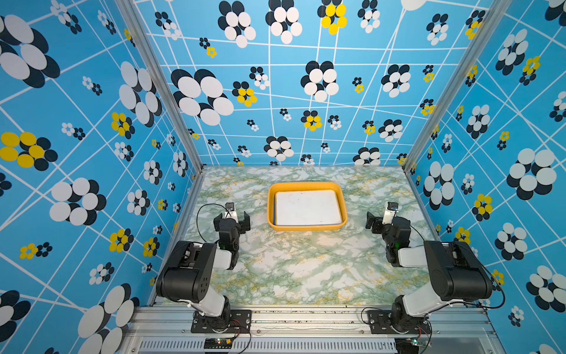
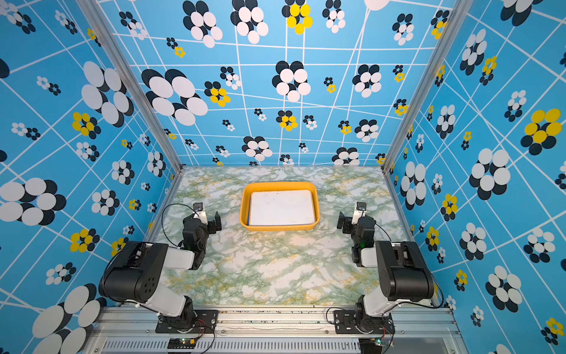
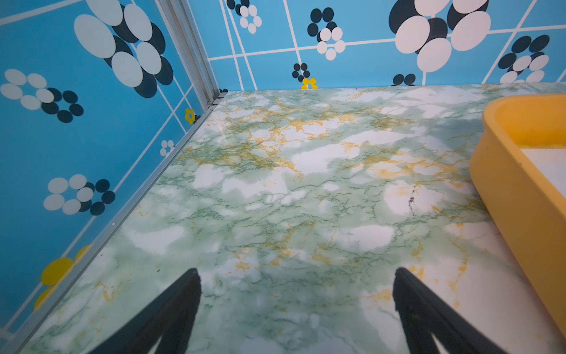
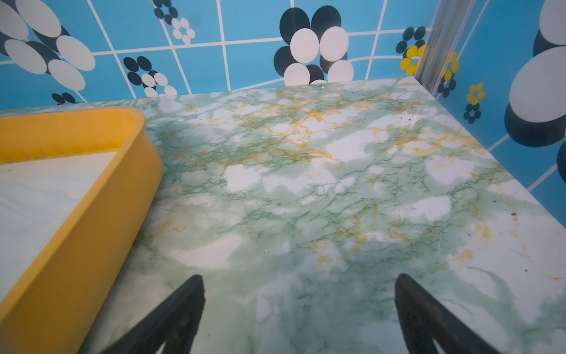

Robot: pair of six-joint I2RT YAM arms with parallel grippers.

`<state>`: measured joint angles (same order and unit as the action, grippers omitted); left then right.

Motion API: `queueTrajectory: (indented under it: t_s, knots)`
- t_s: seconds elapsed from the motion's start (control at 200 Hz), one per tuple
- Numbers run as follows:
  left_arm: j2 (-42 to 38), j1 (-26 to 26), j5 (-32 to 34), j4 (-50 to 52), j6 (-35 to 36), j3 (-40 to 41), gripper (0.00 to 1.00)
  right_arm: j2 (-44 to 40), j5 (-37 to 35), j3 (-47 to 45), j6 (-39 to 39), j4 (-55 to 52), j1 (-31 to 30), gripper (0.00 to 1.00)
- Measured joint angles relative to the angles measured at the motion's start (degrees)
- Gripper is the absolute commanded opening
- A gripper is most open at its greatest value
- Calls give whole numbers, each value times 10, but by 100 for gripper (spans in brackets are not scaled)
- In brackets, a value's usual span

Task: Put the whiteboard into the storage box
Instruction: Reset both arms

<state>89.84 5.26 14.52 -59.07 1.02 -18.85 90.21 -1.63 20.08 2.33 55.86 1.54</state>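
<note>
Lying between left tool (image 1: 232, 219), right tool (image 1: 382, 219): whiteboard (image 1: 307, 207)

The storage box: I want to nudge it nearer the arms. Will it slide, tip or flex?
Probably slides: the storage box is shallow and broad on the glossy table, so tipping seems unlikely. Its plastic wall may flex. The whiteboard lying flat inside likely rides along.

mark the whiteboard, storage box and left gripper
whiteboard (image 1: 307, 208): in a top view, middle of its white face.
storage box (image 1: 306, 228): in a top view, near wall.
left gripper (image 3: 297, 272): left wrist view, midway between its open jaws.
</note>
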Motion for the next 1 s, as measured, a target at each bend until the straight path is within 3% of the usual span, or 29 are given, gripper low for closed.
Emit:
queueTrajectory:
  t_s: [1.0]
  knots:
    - [0, 0, 0, 0, 0, 0, 99, 0, 14, 0, -2, 0, 0, 99]
